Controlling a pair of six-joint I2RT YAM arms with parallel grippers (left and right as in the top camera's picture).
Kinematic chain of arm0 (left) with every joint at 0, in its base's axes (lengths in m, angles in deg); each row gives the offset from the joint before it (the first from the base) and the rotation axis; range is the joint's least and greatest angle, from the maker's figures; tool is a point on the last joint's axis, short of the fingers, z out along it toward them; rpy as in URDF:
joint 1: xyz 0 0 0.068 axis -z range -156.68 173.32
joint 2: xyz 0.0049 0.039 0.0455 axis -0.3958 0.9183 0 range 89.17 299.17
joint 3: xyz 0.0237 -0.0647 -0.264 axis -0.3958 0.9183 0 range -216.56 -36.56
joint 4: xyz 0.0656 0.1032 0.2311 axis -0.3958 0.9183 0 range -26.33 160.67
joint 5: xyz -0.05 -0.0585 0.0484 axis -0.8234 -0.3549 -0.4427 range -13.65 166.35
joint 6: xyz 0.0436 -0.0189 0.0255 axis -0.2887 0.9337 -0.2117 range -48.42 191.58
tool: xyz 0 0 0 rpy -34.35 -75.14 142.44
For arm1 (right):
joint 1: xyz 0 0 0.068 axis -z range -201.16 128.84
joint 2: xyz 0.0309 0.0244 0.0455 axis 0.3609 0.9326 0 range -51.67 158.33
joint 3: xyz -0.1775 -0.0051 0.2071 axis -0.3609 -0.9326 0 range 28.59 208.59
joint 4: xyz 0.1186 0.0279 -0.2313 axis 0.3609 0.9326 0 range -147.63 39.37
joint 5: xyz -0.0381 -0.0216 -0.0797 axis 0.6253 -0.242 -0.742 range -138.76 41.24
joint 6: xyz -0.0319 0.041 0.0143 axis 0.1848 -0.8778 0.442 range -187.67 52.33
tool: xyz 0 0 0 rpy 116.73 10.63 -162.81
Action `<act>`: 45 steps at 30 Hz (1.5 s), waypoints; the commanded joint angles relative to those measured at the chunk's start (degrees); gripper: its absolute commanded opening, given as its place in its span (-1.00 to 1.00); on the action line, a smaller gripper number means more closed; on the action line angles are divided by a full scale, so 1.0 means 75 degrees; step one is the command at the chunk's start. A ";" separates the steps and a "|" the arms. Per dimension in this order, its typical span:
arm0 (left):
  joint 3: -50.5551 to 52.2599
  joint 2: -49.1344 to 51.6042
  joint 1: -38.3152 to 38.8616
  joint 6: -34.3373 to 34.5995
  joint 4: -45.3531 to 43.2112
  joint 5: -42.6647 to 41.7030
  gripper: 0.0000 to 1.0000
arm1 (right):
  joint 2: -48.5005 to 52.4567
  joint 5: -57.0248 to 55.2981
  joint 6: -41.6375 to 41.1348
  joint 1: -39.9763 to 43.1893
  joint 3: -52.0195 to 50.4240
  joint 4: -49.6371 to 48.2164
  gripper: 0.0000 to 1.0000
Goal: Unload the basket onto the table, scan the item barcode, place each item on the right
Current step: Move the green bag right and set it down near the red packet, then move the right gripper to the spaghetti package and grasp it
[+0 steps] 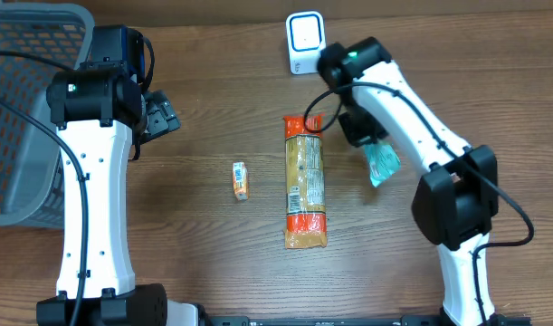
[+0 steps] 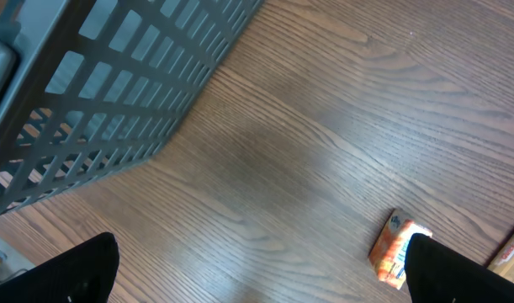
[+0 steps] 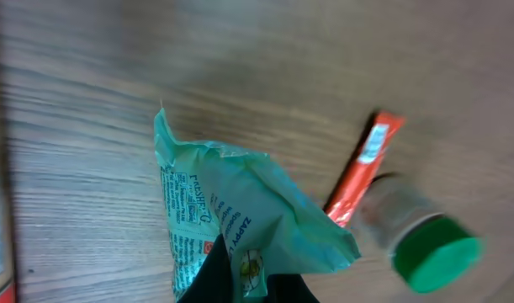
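Overhead, the right claw (image 1: 365, 136) is clenched on a crumpled teal packet (image 1: 383, 164), held above the worktop (image 1: 213, 263) at about 3 o'clock, probably to be set down on the right. The left claw (image 1: 160, 118), at 9 o'clock beside the basket (image 1: 23, 136), hangs released and empty.

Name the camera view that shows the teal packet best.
Right wrist: the teal packet sits large and close, with its print visible. Overhead shows it small, with no print legible. Left wrist does not show it.
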 commanded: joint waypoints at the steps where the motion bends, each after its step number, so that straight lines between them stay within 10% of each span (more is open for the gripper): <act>1: -0.0038 0.0047 -0.0020 -0.0140 0.0015 0.0093 0.99 | -0.0318 0.0475 -0.0344 0.0344 -0.0597 -0.0087 -0.93; 12: -0.0038 0.0047 -0.0020 -0.0140 0.0015 0.0093 0.99 | -0.0318 0.0204 -0.0358 0.0968 -0.2378 -0.1309 -0.87; 14: -0.0038 0.0047 -0.0020 -0.0140 0.0015 0.0093 0.99 | -0.0318 0.0154 -0.0358 0.1029 -0.2477 -0.1472 -0.70; 17: -0.0038 0.0047 -0.0020 -0.0140 0.0015 0.0093 0.99 | -0.0318 0.0157 -0.0358 0.1110 -0.2527 -0.1693 0.16; 23: -0.0038 0.0047 -0.0020 -0.0140 0.0015 0.0093 0.99 | -0.0318 0.0157 -0.0417 0.1256 -0.2527 -0.1923 0.48; 45: -0.0038 0.0047 -0.0020 -0.0140 0.0015 0.0093 0.99 | -0.1180 -0.0393 -0.1253 0.1163 -0.2142 -0.1716 0.50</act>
